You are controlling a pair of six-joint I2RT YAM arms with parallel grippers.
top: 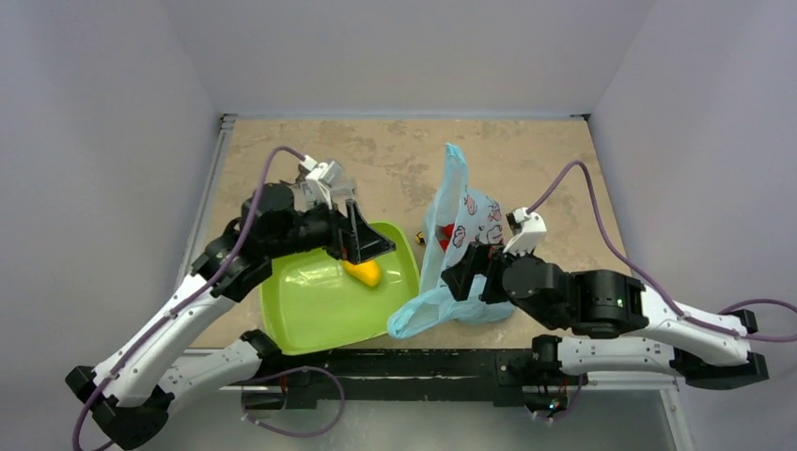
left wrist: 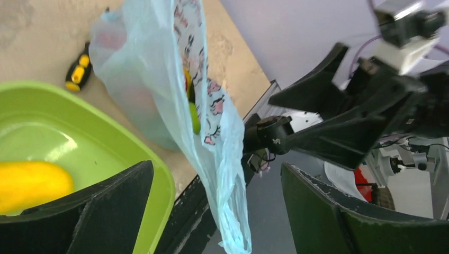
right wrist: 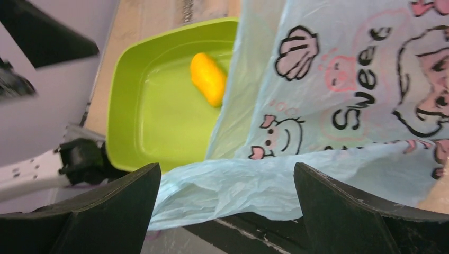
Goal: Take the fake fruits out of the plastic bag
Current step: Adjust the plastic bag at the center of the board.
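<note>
Beige table (top: 376, 160), "Swee" on plastic bag (right wrist: 296, 174)

Black hand-drawn lettering "Swee…", its end unclear, on the light blue plastic bag (right wrist: 317, 174).

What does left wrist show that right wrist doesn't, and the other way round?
Left wrist only: a small black-and-yellow object on the table beside the bag, a green fruit inside the bag, and the right arm beyond it.
Right wrist only: the bag's pig cartoons and "Sweet" lettering up close, plus most of the tray outline.
Both: the bag, the tray, and the yellow fruit lying in the tray.
</note>
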